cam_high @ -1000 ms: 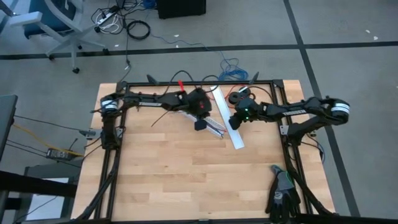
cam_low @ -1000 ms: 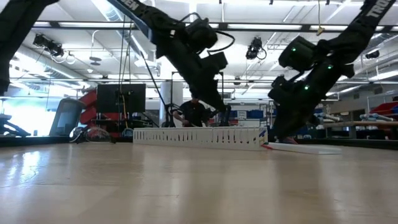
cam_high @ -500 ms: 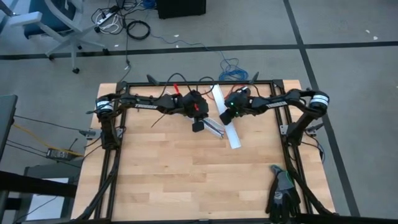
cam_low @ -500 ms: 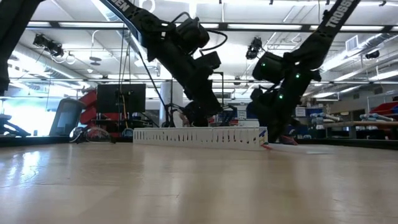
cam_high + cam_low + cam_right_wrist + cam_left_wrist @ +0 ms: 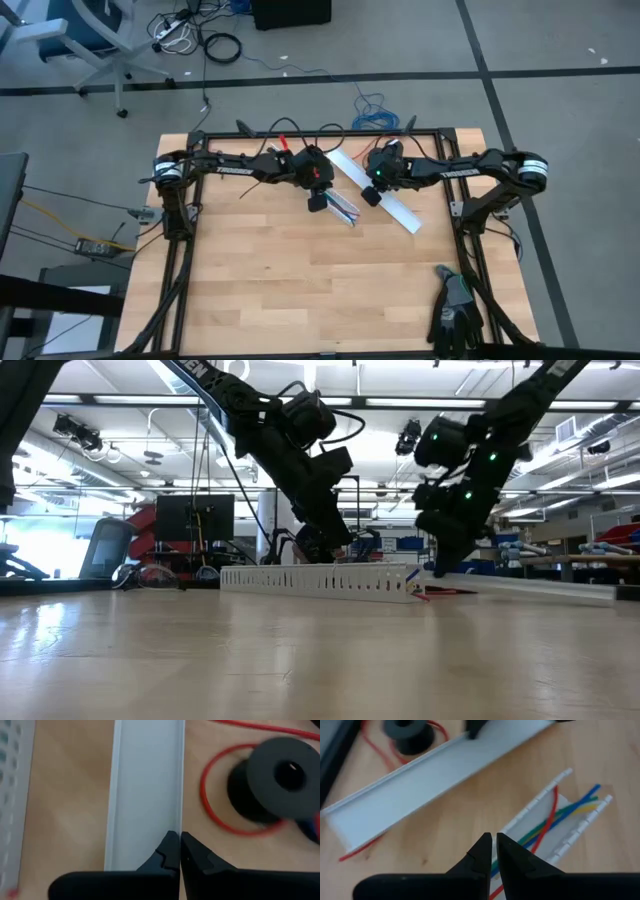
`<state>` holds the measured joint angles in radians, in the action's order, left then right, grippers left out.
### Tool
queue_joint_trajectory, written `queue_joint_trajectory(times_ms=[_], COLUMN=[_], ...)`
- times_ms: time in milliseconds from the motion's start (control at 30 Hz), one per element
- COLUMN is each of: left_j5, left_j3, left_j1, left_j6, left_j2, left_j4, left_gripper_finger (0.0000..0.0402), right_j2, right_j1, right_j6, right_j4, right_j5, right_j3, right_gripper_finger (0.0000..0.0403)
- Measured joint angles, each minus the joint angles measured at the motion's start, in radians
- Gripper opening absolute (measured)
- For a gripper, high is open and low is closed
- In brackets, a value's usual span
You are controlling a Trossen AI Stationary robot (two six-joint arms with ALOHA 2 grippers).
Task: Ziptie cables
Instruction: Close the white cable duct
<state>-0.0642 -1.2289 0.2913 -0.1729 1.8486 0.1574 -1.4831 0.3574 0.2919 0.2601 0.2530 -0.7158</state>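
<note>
Cables (image 5: 555, 817): red, green, blue, yellow wires lying inside white slotted duct (image 5: 343, 205), desk (image 5: 300, 280) rear centre. Left gripper (image 5: 493, 851) at duct's near end, fingers (image 5: 481, 852) narrow, nearly touching, holding duct's wall. Right gripper (image 5: 179, 851) at duct's 2 o'clock, fingers (image 5: 192, 855) pressed together over edge of white duct cover (image 5: 145, 795). Black spool (image 5: 277, 780) with red wire (image 5: 212, 805) just beside cover. Dark glove (image 5: 452, 310) at desk's 5 o'clock corner.

Grey carpet floor (image 5: 560, 60) w/ dark seams, office chair (image 5: 85, 35) top-left, loose cables (image 5: 200, 40) on floor. Bright ceiling strip lights (image 5: 400, 402), monitor (image 5: 194, 518) behind table.
</note>
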Motion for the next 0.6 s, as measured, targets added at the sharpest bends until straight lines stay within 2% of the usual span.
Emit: queue_joint_trajectory(times_ms=[167, 433, 600], left_j5=[0.062, 0.154, 0.151], left_j3=[0.096, 0.434, 0.62], left_j1=[0.012, 0.014, 0.0], left_j6=[0.067, 0.234, 0.31], left_j2=[-0.111, -0.375, -0.443], left_j4=[-0.073, -0.255, -0.39], left_gripper_finger=[0.0035, 0.0035, 0.0035], right_j2=[0.087, 0.178, 0.172], right_j1=[-0.087, -0.218, -0.325], right_j6=[0.018, 0.06, 0.093], right_j4=[0.061, 0.07, 0.041], right_j5=[0.041, 0.047, 0.02], right_j3=[0.0, 0.0, 0.0], right_gripper_finger=[0.0, 0.0, 0.0])
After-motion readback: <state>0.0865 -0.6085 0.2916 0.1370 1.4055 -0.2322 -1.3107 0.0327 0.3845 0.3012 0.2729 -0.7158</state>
